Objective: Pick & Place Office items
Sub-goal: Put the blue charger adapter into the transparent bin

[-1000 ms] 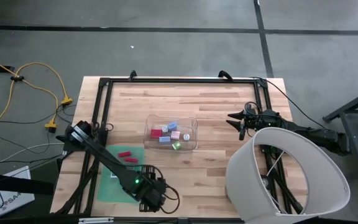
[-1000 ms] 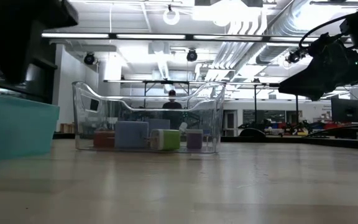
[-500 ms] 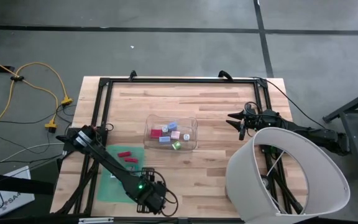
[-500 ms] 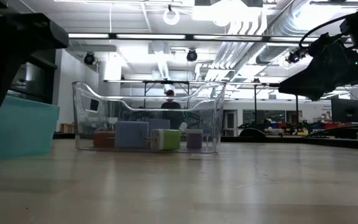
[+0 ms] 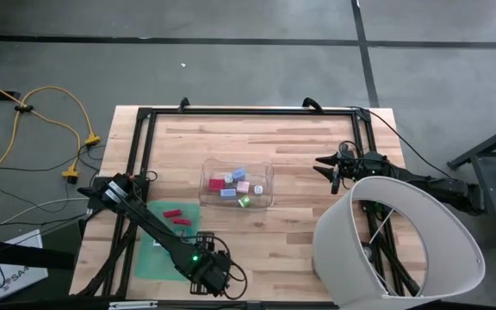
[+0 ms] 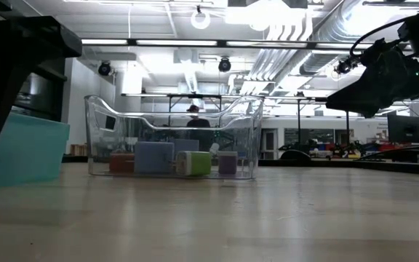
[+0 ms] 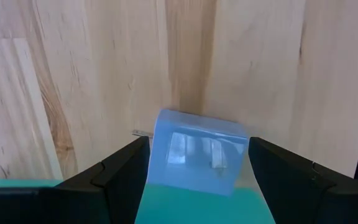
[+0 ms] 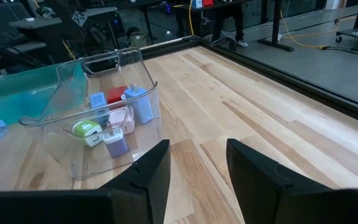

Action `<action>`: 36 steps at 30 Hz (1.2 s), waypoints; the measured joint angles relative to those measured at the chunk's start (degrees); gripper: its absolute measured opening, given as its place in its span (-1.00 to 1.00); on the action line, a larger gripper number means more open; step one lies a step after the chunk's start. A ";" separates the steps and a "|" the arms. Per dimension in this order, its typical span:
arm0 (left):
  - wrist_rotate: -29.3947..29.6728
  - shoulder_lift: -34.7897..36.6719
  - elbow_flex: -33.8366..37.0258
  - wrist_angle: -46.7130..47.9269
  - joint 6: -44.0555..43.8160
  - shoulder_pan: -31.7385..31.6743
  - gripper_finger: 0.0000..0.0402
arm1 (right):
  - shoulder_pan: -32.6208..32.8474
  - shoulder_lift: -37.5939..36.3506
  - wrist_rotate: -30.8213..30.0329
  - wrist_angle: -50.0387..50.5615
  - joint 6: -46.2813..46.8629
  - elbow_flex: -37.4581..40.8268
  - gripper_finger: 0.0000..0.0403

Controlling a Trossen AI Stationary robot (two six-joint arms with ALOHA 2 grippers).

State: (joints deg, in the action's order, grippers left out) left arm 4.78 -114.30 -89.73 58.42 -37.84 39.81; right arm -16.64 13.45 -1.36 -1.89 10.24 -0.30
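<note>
1. At the near edge of the wooden bench (image 5: 317, 146), the left gripper (image 7: 197, 163) hangs low over the near right corner of the green bin (image 5: 149, 258), its jaws spread wide either side of a pale blue block (image 7: 197, 152) that sits between them, not yet pinched.

2. Near the bench's middle, the clear bin (image 5: 237, 186) already holds several office items (image 8: 114, 118), red, blue, pink and green; two red pieces (image 5: 176, 216) remain in the green bin.

3. By the right edge, the right gripper (image 8: 194, 163) waits in the air, fingers parted and empty, facing the bin.

4. The risk, on this showing: the block looks skewed between the fingers, so a closing squeeze may catch its corners, twisting it loose or flicking it across the bench.
</note>
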 joint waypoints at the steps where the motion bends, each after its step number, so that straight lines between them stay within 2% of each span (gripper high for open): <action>1: 0.00 0.00 0.00 -0.15 0.07 0.00 0.33 | 0.01 0.00 0.00 0.00 0.00 0.00 -0.29; 13: -0.23 0.00 0.00 -0.38 2.44 0.04 0.33 | 0.01 0.00 0.02 0.00 0.00 0.00 -0.29; 25: -0.02 0.00 0.00 0.10 3.06 0.11 0.46 | 0.02 -0.01 0.02 0.00 0.00 -0.01 -0.29; 36: 2.84 0.00 0.72 0.32 3.36 1.90 0.47 | 0.02 0.00 0.02 0.00 0.00 -0.01 -0.29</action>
State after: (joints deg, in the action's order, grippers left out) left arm 7.62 -114.30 -89.01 58.74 -34.48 41.71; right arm -16.62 13.45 -1.34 -1.89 10.24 -0.31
